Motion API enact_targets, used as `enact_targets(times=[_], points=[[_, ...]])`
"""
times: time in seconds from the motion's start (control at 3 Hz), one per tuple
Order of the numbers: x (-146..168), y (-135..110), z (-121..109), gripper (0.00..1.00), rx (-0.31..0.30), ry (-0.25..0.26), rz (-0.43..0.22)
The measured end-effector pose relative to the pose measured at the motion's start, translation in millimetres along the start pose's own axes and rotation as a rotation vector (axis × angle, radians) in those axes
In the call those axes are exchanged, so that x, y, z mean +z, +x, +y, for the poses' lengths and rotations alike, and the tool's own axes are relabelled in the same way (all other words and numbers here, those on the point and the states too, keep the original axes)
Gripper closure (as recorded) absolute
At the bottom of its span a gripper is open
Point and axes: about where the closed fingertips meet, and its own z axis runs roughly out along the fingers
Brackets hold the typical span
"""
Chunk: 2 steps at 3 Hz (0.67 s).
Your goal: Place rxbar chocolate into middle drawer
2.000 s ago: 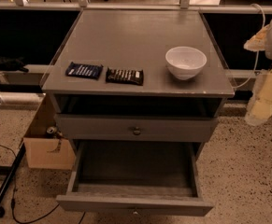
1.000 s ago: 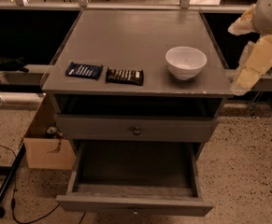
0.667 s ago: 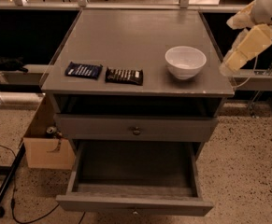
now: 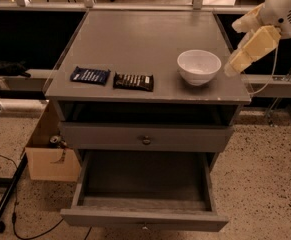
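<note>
The rxbar chocolate (image 4: 133, 81), a dark wrapper with white lettering, lies flat on the grey cabinet top (image 4: 145, 39) near its front edge, left of centre. The middle drawer (image 4: 145, 219) is pulled out at the bottom of the cabinet, and its inside shows nothing in it. My gripper (image 4: 233, 67) hangs at the right edge of the cabinet top, just right of a white bowl, pointing down and to the left. It is far from the bar and holds nothing that I can see.
A blue-wrapped bar (image 4: 90, 75) lies just left of the rxbar. The white bowl (image 4: 199, 66) stands on the top at the right. A closed knobbed drawer front (image 4: 146, 140) sits above the open drawer. A cardboard box (image 4: 50, 159) stands on the floor at the left.
My arm has swung left, bringing the gripper to the cabinet top beside the bowl. Bars, bowl and drawer have not moved.
</note>
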Motion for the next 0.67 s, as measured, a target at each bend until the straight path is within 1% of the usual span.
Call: enact_targets(times=[0.33,0.67], points=[[13,-9,-7,0.0,0.003,0.021,-0.002],[37,-31,-20,0.0,-0.01,0.043,-0.007]])
